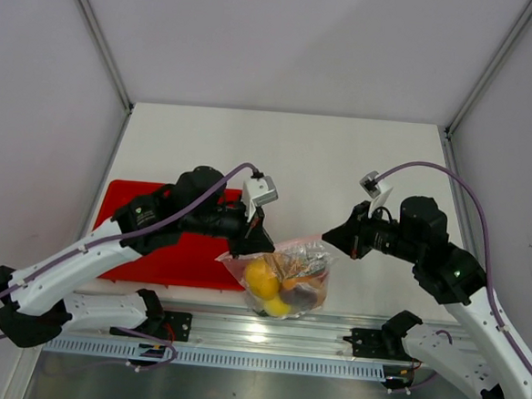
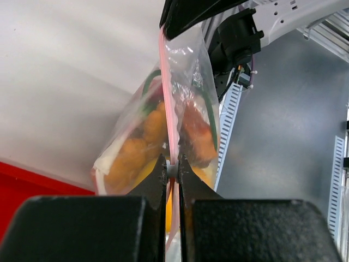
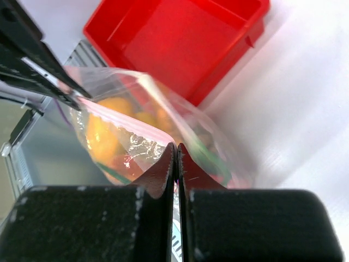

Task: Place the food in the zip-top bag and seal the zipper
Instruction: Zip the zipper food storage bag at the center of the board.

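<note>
The left gripper [image 1: 250, 243] and right gripper [image 1: 330, 238] each pinch tight on the bag's [image 1: 286, 283] pink zipper [image 1: 292, 248], the left partway along and the right at one end. The bag hangs between them near the table's [image 1: 341, 168] front edge with the food [image 1: 262, 278] inside. A red tray [image 1: 129, 204] sits just to its left.

Bright diffuse light, glare on the zip-top bag [image 3: 136, 143].

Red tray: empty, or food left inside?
Empty: right wrist view shows the red tray bare inside; the food sits in the zip-top bag.
</note>
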